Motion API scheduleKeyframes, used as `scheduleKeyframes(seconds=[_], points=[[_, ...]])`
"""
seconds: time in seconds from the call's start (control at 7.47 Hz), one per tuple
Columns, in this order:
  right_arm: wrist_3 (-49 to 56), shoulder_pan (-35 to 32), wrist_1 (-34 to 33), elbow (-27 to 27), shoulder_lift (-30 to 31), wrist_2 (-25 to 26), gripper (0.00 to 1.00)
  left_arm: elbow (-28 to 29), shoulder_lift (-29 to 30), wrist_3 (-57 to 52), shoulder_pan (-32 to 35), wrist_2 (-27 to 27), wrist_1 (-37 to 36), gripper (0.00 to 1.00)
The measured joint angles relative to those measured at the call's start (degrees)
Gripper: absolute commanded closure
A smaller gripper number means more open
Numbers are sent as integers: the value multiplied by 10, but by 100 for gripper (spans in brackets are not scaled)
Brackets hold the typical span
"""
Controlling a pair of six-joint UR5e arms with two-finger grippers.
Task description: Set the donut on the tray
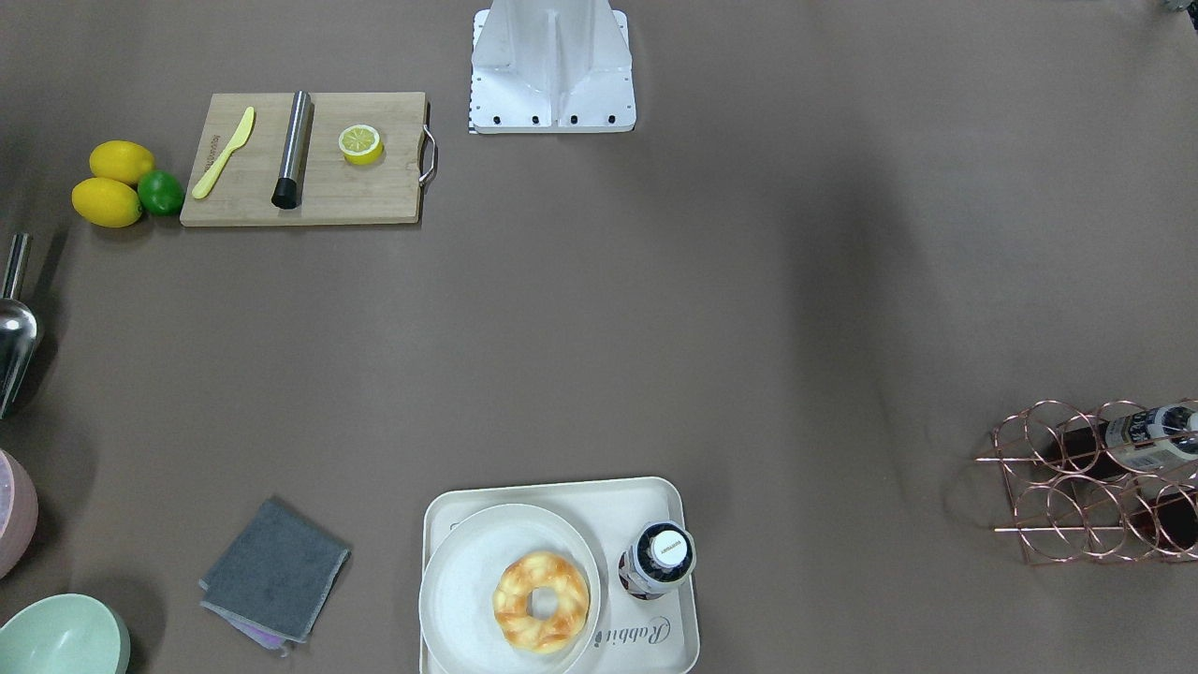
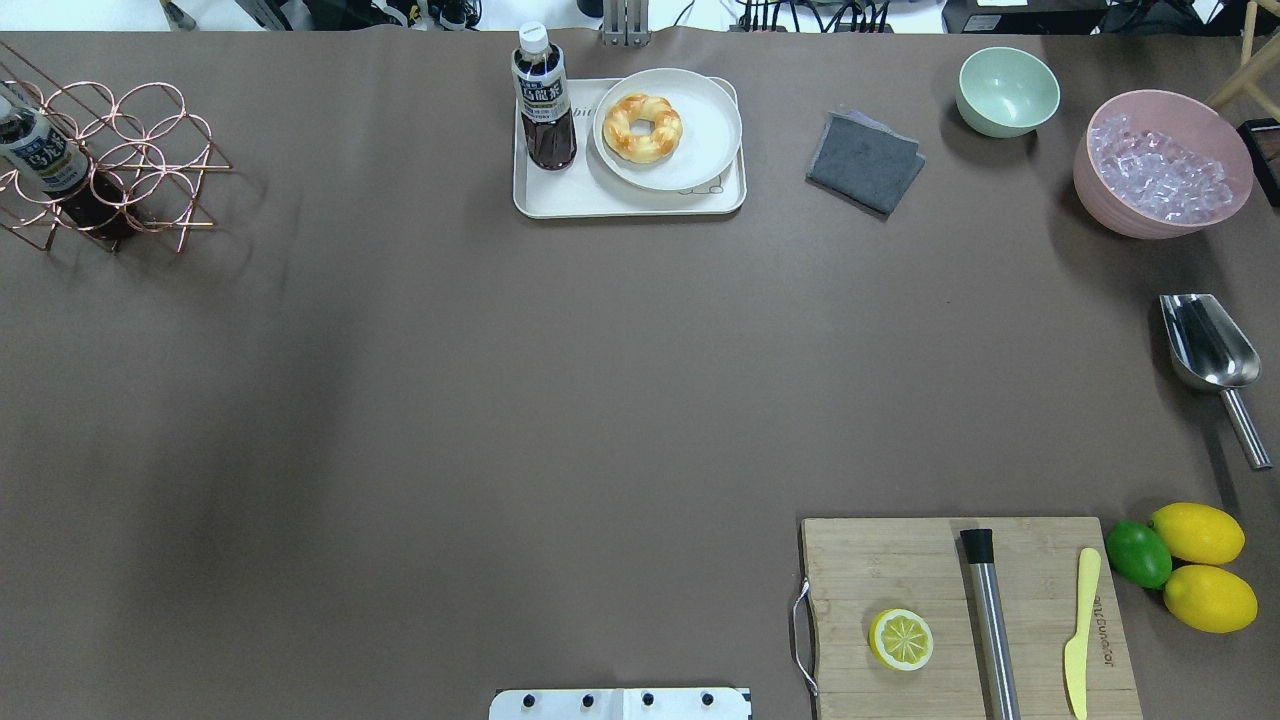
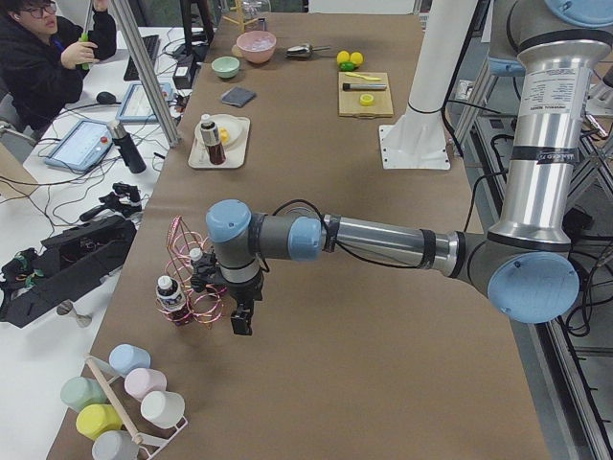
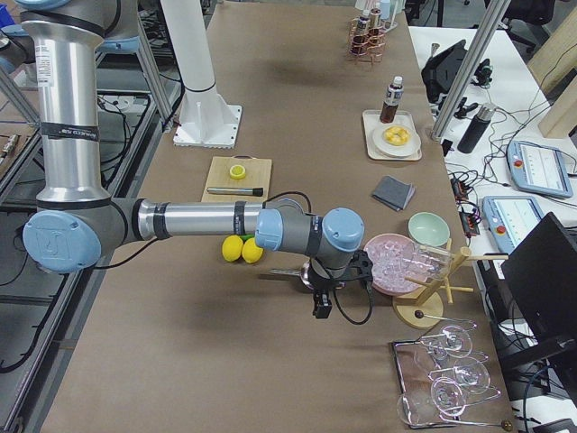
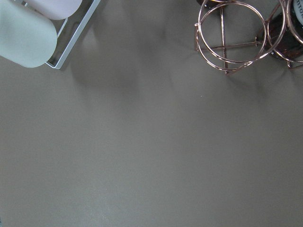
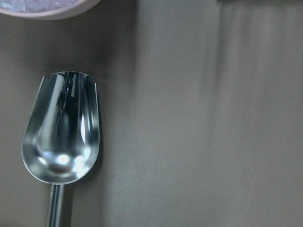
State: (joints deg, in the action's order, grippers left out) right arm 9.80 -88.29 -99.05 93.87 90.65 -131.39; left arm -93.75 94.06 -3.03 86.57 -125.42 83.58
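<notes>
The golden-brown twisted donut (image 1: pixel 541 601) lies on a round off-white plate (image 1: pixel 463 580), which rests on the cream tray (image 1: pixel 562 490) at the table's far edge. It also shows in the overhead view (image 2: pixel 642 127) on the tray (image 2: pixel 630 206). My left gripper (image 3: pixel 241 322) hangs over the table's left end beside the copper rack, far from the tray. My right gripper (image 4: pixel 322 307) hangs over the right end near the scoop. Both show only in the side views, so I cannot tell whether they are open or shut. Neither wrist view shows fingers.
A dark bottle (image 2: pixel 544 100) stands on the tray beside the plate. A grey cloth (image 2: pixel 865 162), green bowl (image 2: pixel 1007 91), pink ice bowl (image 2: pixel 1162 165) and metal scoop (image 2: pixel 1208 350) lie to the right. A cutting board (image 2: pixel 965 615) carries a half lemon. A copper rack (image 2: pixel 100 165) stands far left.
</notes>
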Motion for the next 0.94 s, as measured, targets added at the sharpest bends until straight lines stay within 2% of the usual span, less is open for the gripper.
scheduleKeyframes(seconds=[0.67, 0.94], points=[[-6, 0, 0, 0, -9, -1, 0, 0, -3, -3, 0, -9, 1, 2], [-7, 0, 0, 0, -10, -2, 0, 2, -6, -5, 1, -54, 1, 2]])
